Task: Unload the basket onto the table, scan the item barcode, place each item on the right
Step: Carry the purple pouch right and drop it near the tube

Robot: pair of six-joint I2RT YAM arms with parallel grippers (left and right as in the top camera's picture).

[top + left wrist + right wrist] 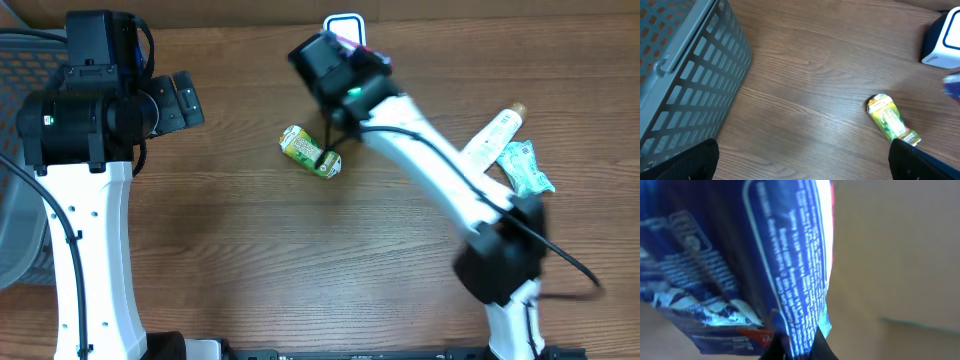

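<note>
My right gripper (358,52) is shut on a blue printed packet (740,255) and holds it just in front of the white and blue scanner (344,24) at the table's far edge. In the right wrist view the packet fills the left half of the frame, pinched at its lower edge in the right gripper (800,347); no barcode shows there. The scanner (942,42) also appears at the top right of the left wrist view. My left gripper (186,100) hangs open over bare wood at the left, its dark fingertips (685,162) far apart with nothing between them.
A green and yellow packet (308,151) lies mid-table, also seen in the left wrist view (891,120). A white tube (490,140) and a green packet (525,165) lie at the right. A grey slatted basket (690,65) stands at the far left.
</note>
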